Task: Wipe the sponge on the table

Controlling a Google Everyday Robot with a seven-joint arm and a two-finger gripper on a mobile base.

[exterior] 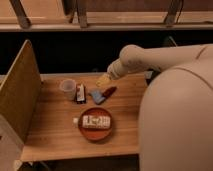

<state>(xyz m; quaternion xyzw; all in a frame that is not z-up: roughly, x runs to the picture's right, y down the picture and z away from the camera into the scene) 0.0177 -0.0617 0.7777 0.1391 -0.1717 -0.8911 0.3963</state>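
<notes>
1. The arm [150,57] comes in from the right, pale and rounded, stretched across the far right part of the tabletop [55,132]
2. The gripper [107,78] sits at the end of it, angled down and to the left, close to the far edge of the planks
3. It is pinching the sponge [103,80], and the small pale-yellow block pokes out from its tip
4. The sponge hangs over the back of the tabletop, roughly mid-width; whether its underside touches the wood, I cannot tell
5. Just in front of the sponge lies a blue-grey pad [97,95], flat on the wood, with its dark red handle [109,91] pointing right and slightly away
6. The pad and the sponge are well apart
7. Left of the pad stands a small dark box [80,93], upright, and just beside that a clear cup [67,89], also upright
8. Nearer the camera there is a red plate [111,131] with a white bottle [96,121] lying across it lengthwise
9. The tiny white bit [76,120] at the plate's left rim is the bottle's cap
10. A tall tan panel [20,95] walls off the left side of the tabletop
11. The robot's big pale body [177,125] fills the right of the view and hides the tabletop's right end
</notes>
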